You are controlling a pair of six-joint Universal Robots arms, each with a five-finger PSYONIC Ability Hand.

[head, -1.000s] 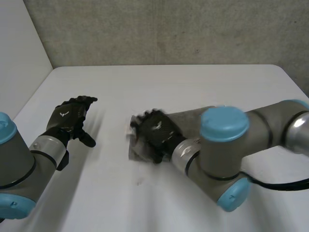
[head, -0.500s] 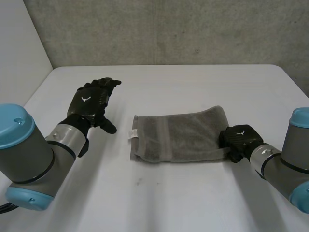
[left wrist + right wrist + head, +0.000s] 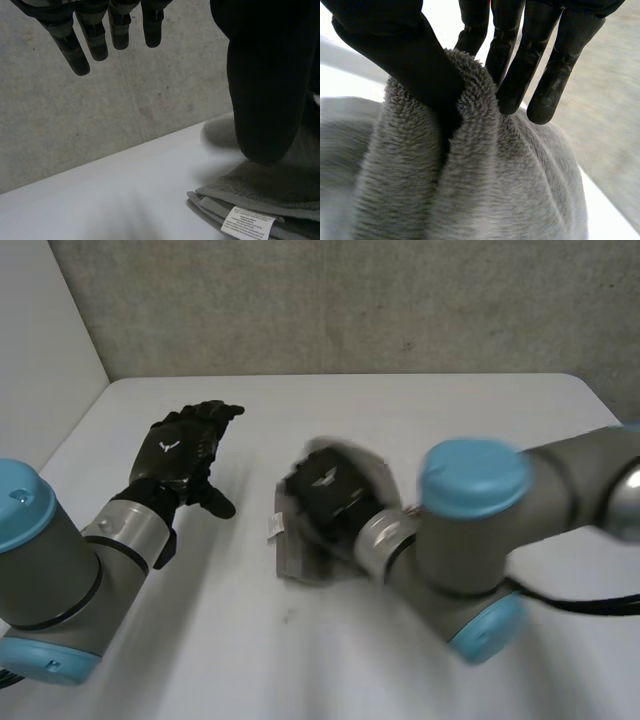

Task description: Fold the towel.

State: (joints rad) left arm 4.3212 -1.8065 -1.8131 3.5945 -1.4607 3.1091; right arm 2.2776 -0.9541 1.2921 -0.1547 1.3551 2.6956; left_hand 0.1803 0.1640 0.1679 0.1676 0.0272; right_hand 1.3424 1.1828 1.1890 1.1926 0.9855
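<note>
R hand (image 3: 325, 502) pinches a towel (image 3: 470, 190) fold btwn thumb & fingers. L hand (image 3: 185, 452) open, fingers straight, above table (image 3: 420, 410); towel's tag (image 3: 248, 222) near its thumb.

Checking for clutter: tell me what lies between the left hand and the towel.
Nothing: in the head view, bare white table runs from the left hand to the labelled edge of the towel.
</note>
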